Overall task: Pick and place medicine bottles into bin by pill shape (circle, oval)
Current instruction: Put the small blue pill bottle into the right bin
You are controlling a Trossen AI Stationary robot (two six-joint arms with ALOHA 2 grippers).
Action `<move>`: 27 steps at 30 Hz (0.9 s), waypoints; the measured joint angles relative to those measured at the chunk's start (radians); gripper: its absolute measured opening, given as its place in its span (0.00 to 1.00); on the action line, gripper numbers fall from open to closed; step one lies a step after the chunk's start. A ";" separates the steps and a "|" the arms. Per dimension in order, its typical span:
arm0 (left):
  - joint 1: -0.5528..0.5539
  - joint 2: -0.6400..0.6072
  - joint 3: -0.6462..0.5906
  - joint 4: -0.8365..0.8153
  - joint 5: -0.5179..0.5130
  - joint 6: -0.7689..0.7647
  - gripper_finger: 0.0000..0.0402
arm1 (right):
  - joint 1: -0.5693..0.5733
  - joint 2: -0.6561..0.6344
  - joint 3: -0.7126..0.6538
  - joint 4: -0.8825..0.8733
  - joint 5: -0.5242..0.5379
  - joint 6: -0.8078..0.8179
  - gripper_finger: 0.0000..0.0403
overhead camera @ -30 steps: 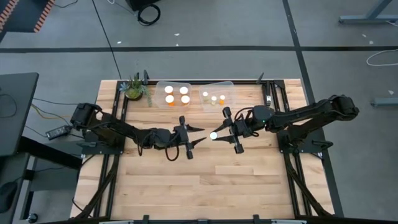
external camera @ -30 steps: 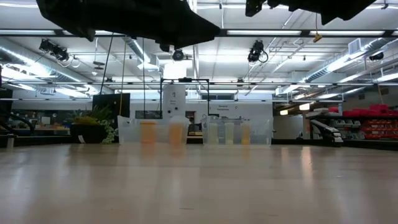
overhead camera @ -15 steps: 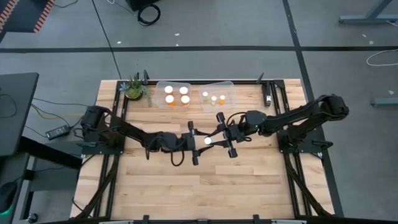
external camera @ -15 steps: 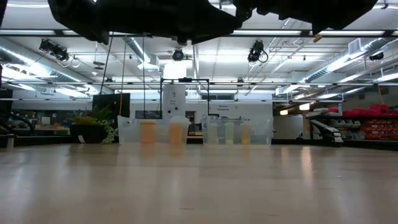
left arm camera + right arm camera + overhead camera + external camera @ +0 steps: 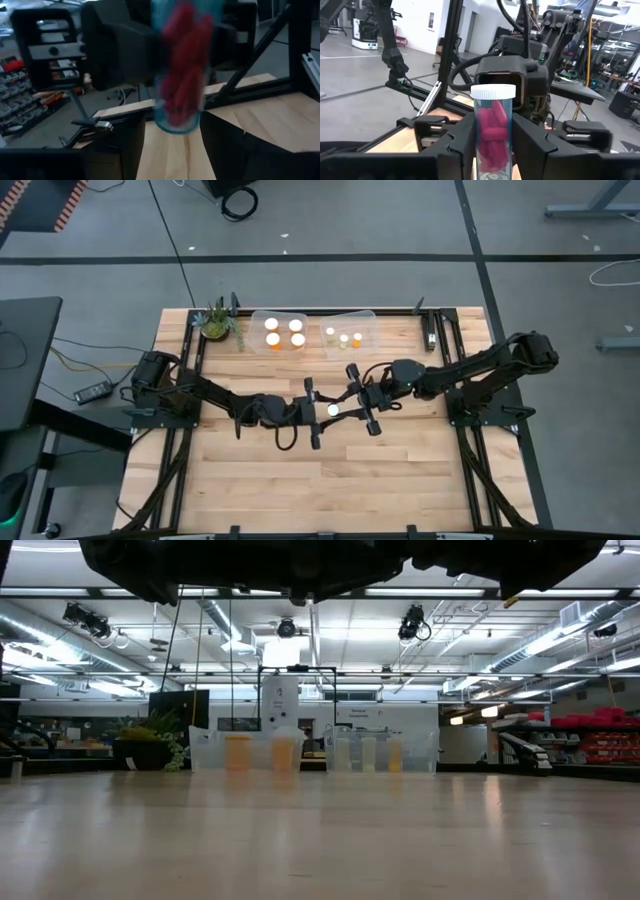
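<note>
A clear medicine bottle (image 5: pixel 492 125) with a white cap (image 5: pixel 333 408) and pink oblong pills stands upright above the table's middle, my right gripper (image 5: pixel 492 150) shut on it. My left gripper (image 5: pixel 172 145) faces it from the table's left, open. Its two fingers stand on either side of the bottle's lower end (image 5: pixel 175 120); I cannot tell whether they touch it. Other medicine bottles stand in two clear bins at the far edge: orange ones with white caps (image 5: pixel 283 331) and smaller ones (image 5: pixel 343 337). My right gripper pinches the bottle's clear body (image 5: pixel 492 145), below the cap, between its two fingers (image 5: pixel 460 145). The fingers come level from the table's right side and lie across the bottle. The bottle stands upright, cap up, lifted clear of the table.
The two clear bins (image 5: pixel 258 340) (image 5: pixel 366 327) sit side by side at the far edge, and show in the low view too (image 5: pixel 260 752) (image 5: pixel 385 752). A small potted plant (image 5: pixel 216 320) stands at the far left corner. Bare wood lies toward the near edge.
Both grippers have come together over the table's middle. My left gripper has gone toward the table's right edge. My right gripper has gone toward the left and near edges and a little down, carrying the bottle upright.
</note>
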 joint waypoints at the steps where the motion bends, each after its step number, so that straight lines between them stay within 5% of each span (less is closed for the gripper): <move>1: -0.002 0.000 0.000 0.008 -0.002 0.000 0.49 | 0.002 0.000 0.000 0.000 0.000 0.000 0.30; 27: -0.029 -0.001 0.000 0.077 -0.004 0.067 0.26 | 0.002 0.000 0.000 -0.014 -0.002 -0.009 0.30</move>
